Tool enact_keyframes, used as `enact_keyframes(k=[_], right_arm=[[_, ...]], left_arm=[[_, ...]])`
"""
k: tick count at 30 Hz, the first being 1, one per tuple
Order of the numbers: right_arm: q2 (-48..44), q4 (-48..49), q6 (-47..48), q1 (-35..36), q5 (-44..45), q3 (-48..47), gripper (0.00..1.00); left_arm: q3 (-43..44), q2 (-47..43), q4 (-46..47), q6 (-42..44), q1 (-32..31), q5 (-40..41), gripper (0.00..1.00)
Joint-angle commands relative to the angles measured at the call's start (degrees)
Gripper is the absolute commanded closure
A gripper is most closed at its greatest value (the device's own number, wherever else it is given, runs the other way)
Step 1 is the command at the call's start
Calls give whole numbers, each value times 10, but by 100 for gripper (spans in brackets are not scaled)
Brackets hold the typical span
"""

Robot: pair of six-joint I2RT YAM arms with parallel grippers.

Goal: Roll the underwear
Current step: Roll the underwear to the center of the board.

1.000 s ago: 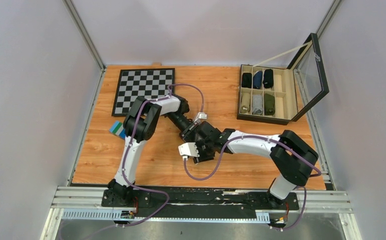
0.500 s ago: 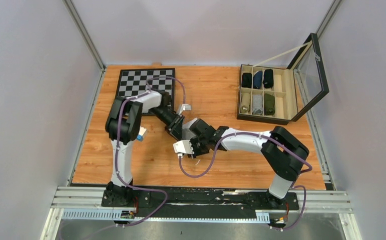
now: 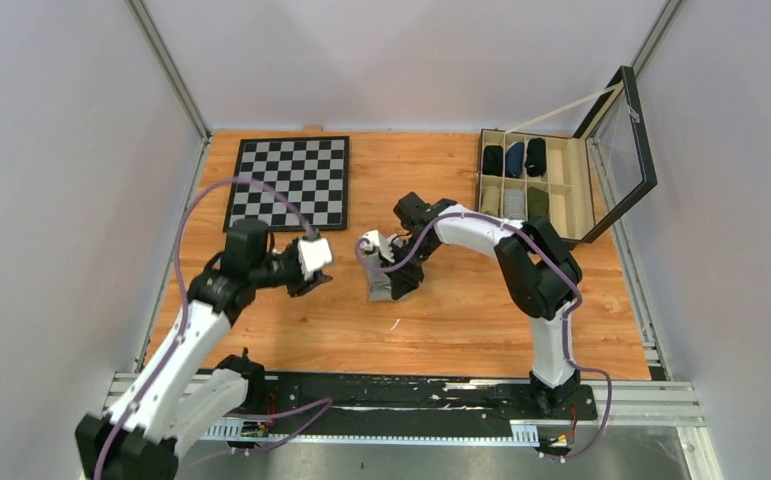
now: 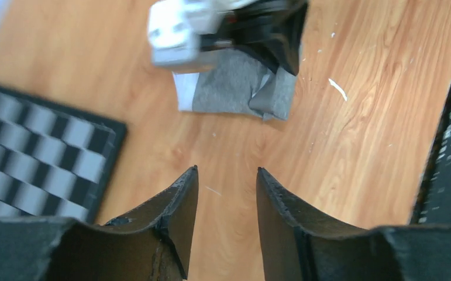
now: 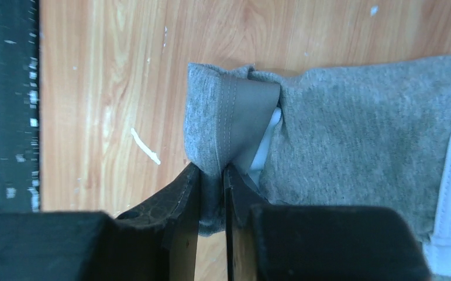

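Surface: a wooden surface (image 3: pixel 461 330), with a chessboard (image 3: pixel 289 182) at its far left corner and an open compartment box (image 3: pixel 564 200) at its far right.

Underwear: grey underwear (image 3: pixel 379 287) lies flat near the middle of the surface, well apart from the board and the box. One end is turned up into a small fold, and a pale waistband runs along the opposite end.

Right claw: the right claw (image 5: pixel 211 178) sits at the folded end with its fingers almost together, clamped on the doubled grey cloth (image 5: pixel 357 129). From above, this claw (image 3: pixel 398 278) is on the side of the garment nearer the surface's right edge.

Left claw: the left claw (image 4: pixel 227 172) stands apart and empty, with bare wood between its fingers. It hovers toward the surface's left edge, clear of the cloth and pointing at it.

Key relation: from the held fold, the rest of the garment (image 4: pixel 234 88) stretches sideways across the right claw's view to the waistband. A roll probably runs along that line.

Nearer arm: the right one, already on the cloth. The left claw (image 3: pixel 321 278) is near but not touching.
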State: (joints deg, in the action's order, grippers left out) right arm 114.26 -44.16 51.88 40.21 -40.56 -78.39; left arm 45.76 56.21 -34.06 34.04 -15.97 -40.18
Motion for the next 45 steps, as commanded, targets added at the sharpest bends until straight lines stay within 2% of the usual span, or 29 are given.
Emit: enact_keyframes(k=[1, 4, 6, 8, 10, 14, 18, 20, 24, 31, 38, 41, 45], right_arm=[[65, -148, -45, -36, -97, -42, 92], [112, -197, -44, -53, -127, -98, 92], [137, -206, -51, -61, -141, -122, 92], [153, -223, -50, -64, -148, -147, 92], [163, -227, -55, -67, -151, -154, 92], [171, -226, -57, -72, -153, -154, 92], [172, -213, -65, -73, -154, -144, 92], [171, -211, -66, -73, -154, -143, 92], [172, -209, -71, -74, -158, -149, 92], [173, -210, -69, -74, -157, -154, 92], [164, -201, -77, -75, -149, -142, 92], [157, -200, -82, -74, -136, -141, 91], [130, -212, -86, -81, -124, -140, 80]], left_arm=[[-115, -142, 117, 196, -78, 80, 46], [-147, -158, 113, 272, -142, 83, 35], [-146, -110, 119, 296, -192, 116, 34], [-130, -41, 158, 271, -240, 159, 34], [-106, 31, 196, 251, -266, 164, 35], [-129, 100, 327, 223, -295, 176, 33], [-142, 156, 401, 220, -315, 214, 33], [-139, 179, 422, 207, -319, 228, 33], [-127, 211, 414, 215, -322, 207, 35], [-105, 261, 389, 220, -328, 220, 45], [-88, 266, 345, 234, -329, 200, 65], [-66, 276, 290, 247, -334, 200, 77], [22, 317, 160, 220, -333, 205, 93]])
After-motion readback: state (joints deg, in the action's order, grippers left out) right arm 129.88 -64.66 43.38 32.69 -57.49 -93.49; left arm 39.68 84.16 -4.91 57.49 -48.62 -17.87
